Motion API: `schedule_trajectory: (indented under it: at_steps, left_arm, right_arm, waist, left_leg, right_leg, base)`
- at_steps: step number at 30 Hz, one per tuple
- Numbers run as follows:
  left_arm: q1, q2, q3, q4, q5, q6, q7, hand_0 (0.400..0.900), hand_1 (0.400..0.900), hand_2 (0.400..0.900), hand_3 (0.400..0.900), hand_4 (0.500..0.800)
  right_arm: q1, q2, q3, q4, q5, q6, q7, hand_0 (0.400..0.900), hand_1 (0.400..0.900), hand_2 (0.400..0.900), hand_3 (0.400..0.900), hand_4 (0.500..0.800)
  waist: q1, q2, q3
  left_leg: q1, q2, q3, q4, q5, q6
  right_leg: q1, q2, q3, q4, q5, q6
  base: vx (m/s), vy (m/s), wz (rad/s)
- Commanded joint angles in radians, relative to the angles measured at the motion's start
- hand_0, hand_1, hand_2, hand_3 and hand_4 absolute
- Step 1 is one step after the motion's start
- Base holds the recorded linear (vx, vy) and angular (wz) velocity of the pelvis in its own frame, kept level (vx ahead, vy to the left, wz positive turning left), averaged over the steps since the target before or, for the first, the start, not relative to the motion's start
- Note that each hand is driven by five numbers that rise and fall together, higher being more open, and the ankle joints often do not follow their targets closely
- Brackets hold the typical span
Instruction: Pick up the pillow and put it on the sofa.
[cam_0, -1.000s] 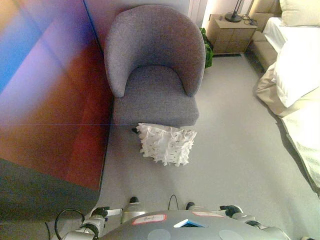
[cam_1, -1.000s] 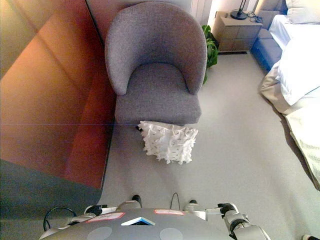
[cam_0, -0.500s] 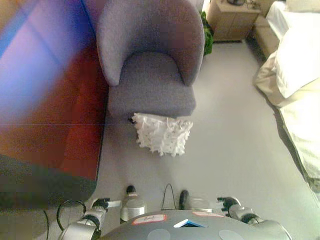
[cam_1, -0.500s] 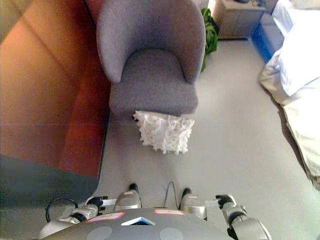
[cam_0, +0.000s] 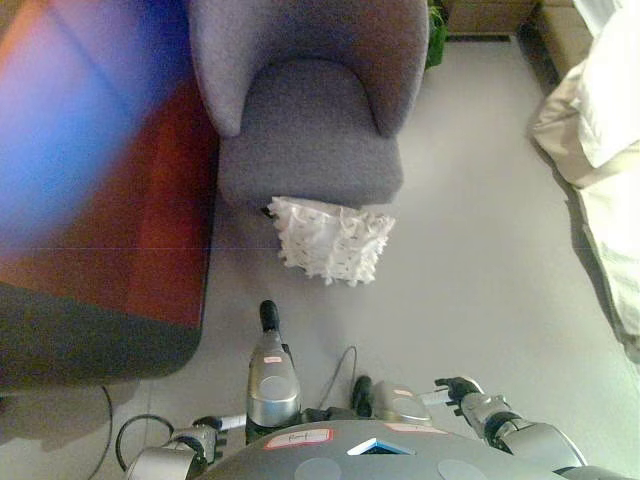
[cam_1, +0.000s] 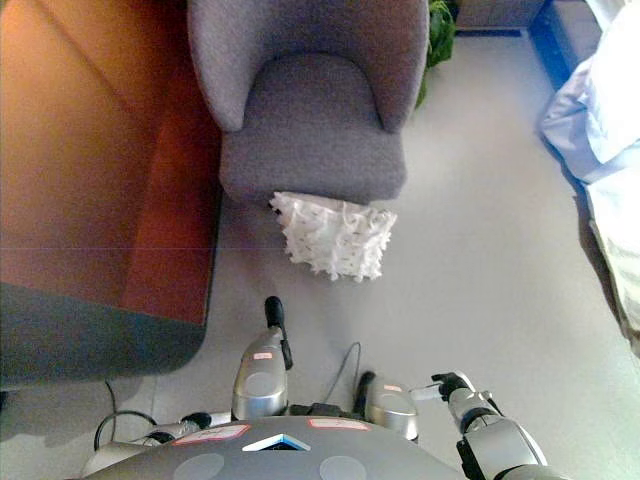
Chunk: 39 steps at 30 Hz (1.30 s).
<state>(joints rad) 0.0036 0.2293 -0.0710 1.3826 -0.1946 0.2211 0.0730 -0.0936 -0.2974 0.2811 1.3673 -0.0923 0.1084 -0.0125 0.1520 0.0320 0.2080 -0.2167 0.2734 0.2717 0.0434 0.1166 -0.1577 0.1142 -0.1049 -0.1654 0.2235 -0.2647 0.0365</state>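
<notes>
A white, spiky-textured pillow (cam_0: 333, 240) lies on the grey carpet, leaning against the front of the grey upholstered armchair (cam_0: 310, 120). The chair's seat is bare. My left hand (cam_0: 195, 437) shows at the bottom left, close to my body. My right hand (cam_0: 458, 388) shows at the bottom right, also low and near my body. Both hands are well short of the pillow and touch nothing. The pillow's back edge rests against the chair's front.
A reddish-brown wall panel (cam_0: 130, 200) runs along the left, with a dark grey block (cam_0: 90, 340) at its foot. A bed with cream bedding (cam_0: 610, 130) fills the right edge. A green plant (cam_0: 436, 20) stands behind the chair.
The whole view has shifted down and closer, so the chair and pillow sit higher in the picture. The pillow still leans on the chair. Both hands stay low by my body.
</notes>
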Motion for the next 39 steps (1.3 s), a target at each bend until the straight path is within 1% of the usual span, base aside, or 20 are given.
schedule_trajectory:
  at_steps: [1,2,4,5,6,7,9,10,12,13,15,17,18,20,22,23,27,30,34,39]
  left_arm:
    - [0.014,0.089,0.016,-0.013,0.051,0.0,-0.016,0.9,0.9,0.9,0.9,0.8]
    - [-0.001,0.102,0.009,-0.02,0.06,0.009,-0.022,0.9,0.9,0.9,0.9,0.8]
    - [-0.038,0.127,-0.015,-0.023,0.059,0.019,-0.033,0.9,0.9,0.9,0.9,0.8]
    - [-0.053,0.14,-0.029,-0.03,0.063,0.03,-0.035,0.9,0.9,0.9,0.9,0.8]
    - [-0.07,0.148,-0.038,-0.033,0.065,0.038,-0.028,0.9,0.9,0.9,0.9,0.8]
    - [-0.085,0.155,-0.057,-0.034,0.062,0.043,-0.023,0.9,0.9,0.9,0.9,0.8]
    - [-0.105,0.163,-0.075,-0.035,0.058,0.049,-0.02,0.9,0.9,0.9,0.9,0.8]
    - [-0.116,0.164,-0.08,-0.037,0.054,0.053,-0.013,0.9,0.9,0.9,0.9,0.8]
    - [-0.177,0.171,-0.11,-0.055,-0.001,0.06,0.021,0.9,0.9,0.9,0.9,0.8]
    - [-0.199,0.171,-0.118,-0.06,-0.014,0.059,0.033,0.9,0.9,0.9,0.9,0.8]
    - [-0.231,0.165,-0.13,-0.067,-0.043,0.051,0.055,0.9,0.9,0.9,0.9,0.8]
    - [-0.251,0.154,-0.132,-0.076,-0.057,0.043,0.07,0.9,0.9,0.9,0.9,0.8]
    - [-0.255,0.149,-0.132,-0.075,-0.073,0.038,0.078,0.9,0.9,0.9,0.9,0.8]
    - [-0.225,0.136,-0.12,-0.074,-0.071,0.015,0.085,0.9,0.9,0.9,0.9,0.8]
    - [-0.202,0.13,-0.123,-0.083,-0.059,0.022,0.078,0.9,0.9,0.9,0.9,0.8]
    - [-0.201,0.127,-0.128,-0.081,-0.05,0.023,0.073,0.9,0.9,0.9,0.9,0.8]
    - [-0.226,0.126,-0.151,-0.075,-0.055,0.02,0.07,0.9,0.9,0.9,0.9,0.8]
    - [-0.265,0.125,-0.169,-0.076,-0.079,0.029,0.074,0.9,0.9,0.9,0.9,0.8]
    - [-0.326,0.128,-0.188,-0.074,-0.111,0.063,0.079,0.9,0.9,0.9,0.9,0.8]
    - [-0.369,0.123,-0.198,-0.077,-0.149,0.103,0.094,0.9,0.9,0.9,0.9,0.8]
  right_arm:
    - [-0.023,-0.036,-0.047,-0.068,-0.046,-0.015,-0.02,0.9,0.9,0.9,0.9,0.8]
    - [-0.02,-0.036,-0.059,-0.069,-0.048,-0.015,-0.022,0.9,0.9,0.9,0.9,0.8]
    - [-0.01,-0.039,-0.079,-0.07,-0.056,-0.031,-0.029,0.9,0.9,0.9,0.9,0.8]
    - [-0.002,-0.042,-0.085,-0.075,-0.058,-0.047,-0.035,0.9,0.9,0.9,0.9,0.8]
    - [-0.003,-0.045,-0.079,-0.084,-0.059,-0.059,-0.046,0.9,0.9,0.9,0.9,0.8]
    - [-0.007,-0.044,-0.071,-0.092,-0.057,-0.066,-0.061,0.9,0.9,0.9,0.9,0.8]
    - [-0.017,-0.044,-0.058,-0.1,-0.07,-0.074,-0.088,0.9,0.9,0.9,0.9,0.8]
    - [-0.025,-0.046,-0.048,-0.107,-0.075,-0.08,-0.094,0.9,0.9,0.9,0.9,0.8]
    - [-0.088,-0.048,0.006,-0.134,-0.078,-0.08,-0.126,0.9,0.9,0.9,0.9,0.8]
    - [-0.113,-0.048,0.025,-0.141,-0.081,-0.075,-0.15,0.9,0.9,0.9,0.9,0.8]
    - [-0.161,-0.051,0.065,-0.156,-0.097,-0.066,-0.187,0.9,0.9,0.9,0.9,0.8]
    - [-0.205,-0.053,0.088,-0.165,-0.134,-0.027,-0.247,0.9,0.9,0.9,0.9,0.8]
    - [-0.222,-0.054,0.096,-0.167,-0.161,-0.016,-0.272,0.9,0.9,0.9,0.9,0.8]
    - [-0.234,-0.059,0.102,-0.178,-0.205,0.017,-0.308,0.9,0.9,0.9,0.9,0.8]
    - [-0.238,-0.063,0.114,-0.196,-0.2,0.036,-0.305,0.9,0.9,0.9,0.9,0.8]
    - [-0.257,-0.072,0.119,-0.203,-0.191,0.043,-0.292,0.9,0.9,0.9,0.9,0.8]
    - [-0.342,-0.085,0.138,-0.195,-0.186,0.072,-0.28,0.9,0.9,0.9,0.9,0.8]
    - [-0.408,-0.095,0.15,-0.182,-0.193,0.111,-0.295,0.9,0.9,0.9,0.9,0.8]
    - [-0.528,-0.114,0.176,-0.166,-0.165,0.178,-0.302,0.9,0.9,0.9,0.9,0.8]
    - [-0.647,-0.147,0.187,-0.16,-0.145,0.196,-0.225,0.9,0.9,0.9,0.9,0.8]
  waist:
    - [0.044,-0.041,-0.055]
    - [0.033,-0.056,-0.06]
    - [0.012,-0.061,-0.067]
    - [0.007,-0.061,-0.074]
    - [-0.001,-0.058,-0.08]
    - [-0.013,-0.056,-0.084]
    - [-0.025,-0.053,-0.087]
    - [-0.031,-0.053,-0.086]
    - [-0.063,-0.037,-0.034]
    - [-0.073,-0.036,-0.009]
    - [-0.093,-0.046,0.032]
    - [-0.105,-0.058,0.066]
    - [-0.107,-0.06,0.074]
    - [-0.094,-0.069,0.072]
    - [-0.085,-0.071,0.07]
    - [-0.074,-0.075,0.076]
    - [-0.056,-0.074,0.099]
    - [-0.044,-0.068,0.116]
    - [-0.032,-0.057,0.153]
    - [-0.025,-0.039,0.19]
  left_leg:
    - [-0.148,-0.044,-0.022,0.132,0.084,0.075]
    - [-0.142,-0.064,-0.017,0.156,0.052,0.098]
    - [-0.114,-0.123,-0.041,0.173,-0.021,0.154]
    - [-0.097,-0.149,-0.049,0.165,-0.032,0.168]
    - [-0.076,-0.174,-0.062,0.147,-0.05,0.181]
    - [-0.061,-0.184,-0.062,0.136,-0.06,0.192]
    - [-0.045,-0.193,-0.058,0.126,-0.066,0.198]
    - [-0.036,-0.197,-0.056,0.121,-0.071,0.199]
    - [-0.005,-0.191,-0.065,0.106,-0.085,0.191]
    - [-0.005,-0.192,-0.074,0.11,-0.091,0.188]
    - [-0.017,-0.2,-0.104,0.123,-0.116,0.175]
    - [-0.029,-0.195,-0.125,0.142,-0.159,0.159]
    - [-0.035,-0.189,-0.13,0.151,-0.169,0.153]
    - [-0.054,-0.177,-0.142,0.208,-0.186,0.152]
    - [-0.061,-0.158,-0.149,0.23,-0.187,0.142]
    - [-0.073,-0.143,-0.154,0.246,-0.183,0.13]
    - [-0.109,-0.119,-0.191,0.267,-0.172,0.103]
    - [-0.126,-0.116,-0.209,0.274,-0.165,0.093]
    - [-0.181,-0.118,-0.242,0.338,-0.176,0.083]
    - [-0.254,-0.114,-0.262,0.432,-0.2,0.078]
  right_leg:
    - [0.304,-0.159,-0.01,-0.018,0.119,0.104]
    - [0.278,-0.194,-0.019,0.04,0.201,0.112]
    - [0.208,-0.208,0.022,0.175,0.286,0.113]
    - [0.177,-0.219,0.032,0.229,0.33,0.109]
    - [0.119,-0.219,0.047,0.275,0.352,0.104]
    - [0.072,-0.191,0.05,0.292,0.325,0.096]
    - [0.014,-0.155,0.043,0.279,0.305,0.089]
    - [-0.03,-0.155,0.026,0.248,0.297,0.085]
    - [-0.249,-0.154,0.001,0.184,0.263,0.07]
    - [-0.314,-0.16,0.0,0.146,0.287,0.069]
    - [-0.424,-0.189,0.029,0.042,0.397,0.09]
    - [-0.478,-0.24,0.057,-0.05,0.485,0.117]
    - [-0.482,-0.249,0.062,-0.073,0.494,0.122]
    - [-0.423,-0.252,0.031,-0.071,0.45,0.121]
    - [-0.404,-0.247,0.013,-0.056,0.425,0.119]
    - [-0.391,-0.25,-0.01,-0.06,0.416,0.12]
    - [-0.373,-0.244,-0.03,-0.07,0.392,0.123]
    - [-0.367,-0.246,-0.048,-0.061,0.379,0.123]
    - [-0.4,-0.264,-0.053,0.003,0.351,0.119]
    - [-0.479,-0.277,-0.024,0.124,0.301,0.113]
  base:
    - [0.54,0.317,0.34]
    - [0.55,0.345,0.44]
    - [0.54,0.302,0.46]
    - [0.57,0.257,0.33]
    - [0.48,0.179,0.25]
    - [0.35,0.1,0.22]
    - [0.24,0.02,0.16]
    - [0.19,-0.056,0.15]
    - [-0.01,-0.172,0.23]
    - [-0.14,-0.267,0.3]
    - [-0.06,-0.278,0.34]
    - [0.03,-0.289,0.42]
    - [0.09,-0.265,0.41]
    - [0.18,-0.185,0.26]
    - [0.15,-0.155,0.1]
    - [0.1,-0.172,0.06]
    - [0.05,-0.136,0.19]
    - [0.0,-0.057,0.18]
    - [-0.04,-0.019,0.19]
    - [-0.05,0.046,0.07]
